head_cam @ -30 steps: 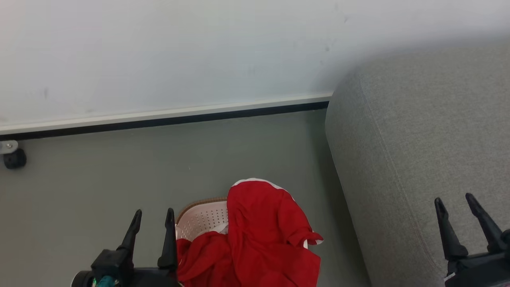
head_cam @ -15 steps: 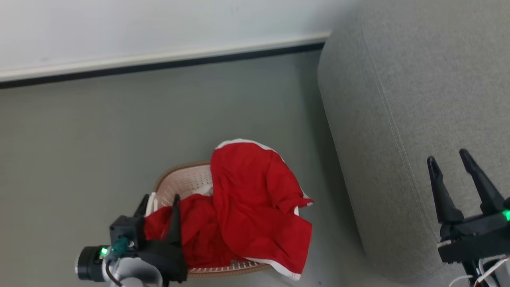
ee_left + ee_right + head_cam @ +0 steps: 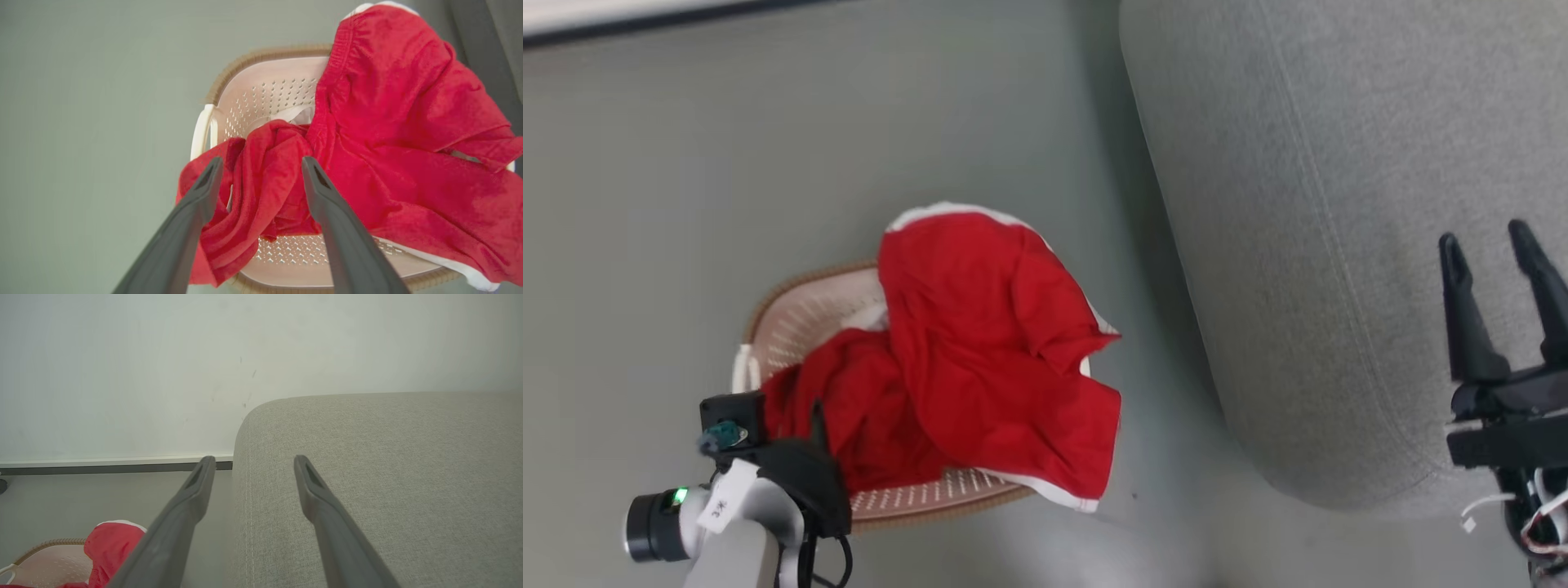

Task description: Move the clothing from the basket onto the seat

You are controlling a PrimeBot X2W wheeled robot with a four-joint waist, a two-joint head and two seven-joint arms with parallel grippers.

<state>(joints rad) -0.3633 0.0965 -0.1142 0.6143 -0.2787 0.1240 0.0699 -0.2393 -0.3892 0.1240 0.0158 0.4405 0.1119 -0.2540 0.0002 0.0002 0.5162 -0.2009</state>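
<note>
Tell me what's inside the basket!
Red clothing is bunched inside the basket and spills over its rim. The holey wall shows beside it. Most of the floor is covered, so anything underneath is hidden.

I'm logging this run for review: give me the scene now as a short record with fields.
seat: grey sofa, on the robot's right
basket: cream perforated laundry basket, brown rim, on the grey floor beside the sofa
clothing: red garment with white trim, bunched in the basket, spilling over its rim toward the sofa
left gripper: open over a fold of the garment; contact unclear
right gripper: open, holding nothing, above the sofa
task status: garment not yet on the sofa
</note>
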